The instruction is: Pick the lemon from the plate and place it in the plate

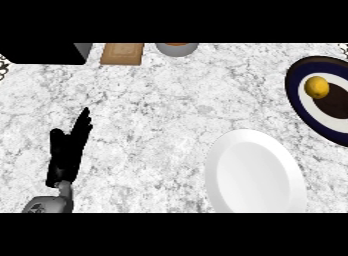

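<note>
A small yellow lemon (317, 87) is sitting on a dark blue-rimmed round plate (301, 107) at three o'clock. The black left hand (68, 150) is resting open and empty at eight o'clock. Picking has not begun; the lemon likely needs grasping, then carrying to the plain white plate (254, 172) at five o'clock.

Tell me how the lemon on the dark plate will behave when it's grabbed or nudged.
The lemon looks rounded and smooth, so it would probably roll if nudged. It sits near the inner rim of the dark plate, which may check its travel. It looks small and solid, likely to keep its shape when held. The white plate looks shallow, so it might roll there too.
</note>
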Robot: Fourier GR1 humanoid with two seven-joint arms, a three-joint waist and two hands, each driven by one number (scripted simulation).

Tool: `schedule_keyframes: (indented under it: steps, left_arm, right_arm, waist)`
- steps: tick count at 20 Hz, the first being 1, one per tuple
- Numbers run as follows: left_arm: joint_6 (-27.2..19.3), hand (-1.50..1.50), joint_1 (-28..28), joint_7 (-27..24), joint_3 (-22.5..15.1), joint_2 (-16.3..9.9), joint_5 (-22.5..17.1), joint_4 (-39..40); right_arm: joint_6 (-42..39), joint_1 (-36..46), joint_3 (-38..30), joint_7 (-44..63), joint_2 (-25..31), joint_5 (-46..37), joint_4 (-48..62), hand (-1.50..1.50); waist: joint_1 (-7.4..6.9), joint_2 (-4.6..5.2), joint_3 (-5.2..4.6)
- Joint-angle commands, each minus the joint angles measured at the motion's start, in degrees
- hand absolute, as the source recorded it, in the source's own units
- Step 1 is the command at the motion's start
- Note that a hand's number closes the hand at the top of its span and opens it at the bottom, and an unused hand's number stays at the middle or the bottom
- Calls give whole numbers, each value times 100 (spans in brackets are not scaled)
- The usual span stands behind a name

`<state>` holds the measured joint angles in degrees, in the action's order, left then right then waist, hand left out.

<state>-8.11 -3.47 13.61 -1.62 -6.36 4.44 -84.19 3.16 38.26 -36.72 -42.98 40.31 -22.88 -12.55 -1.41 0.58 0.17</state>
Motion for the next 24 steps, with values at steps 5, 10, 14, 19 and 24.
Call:
schedule_keyframes:
  steps: [5, 10, 14, 19, 24]
  left_arm:
    - [-94, 0, -56, 208, 22, 47, 94, -116]
    - [-108, 0, 320, -231, -114, 215, 163, -36]
    - [49, 0, 22, 303, -30, 50, 65, -285]
    - [32, 0, -178, -21, 100, 53, 91, 177]
    - [-22, 0, 339, -124, -121, 199, 159, -285]
  right_arm:
    - [179, -163, 5, -106, 173, 119, 116, -150]
    - [166, -350, -98, -177, 410, 232, 241, -150]
    - [194, -461, -126, -187, 472, 322, 258, -150]
    - [86, -583, -248, -427, 523, 490, 266, -150]
    - [359, -567, -380, -111, 829, 591, 329, -150]
  waist:
    - [-16, 4, 3]
    - [-56, 22, 10]
    - [-26, 9, 9]
    - [-9, 21, 10]
    - [-88, 24, 16]
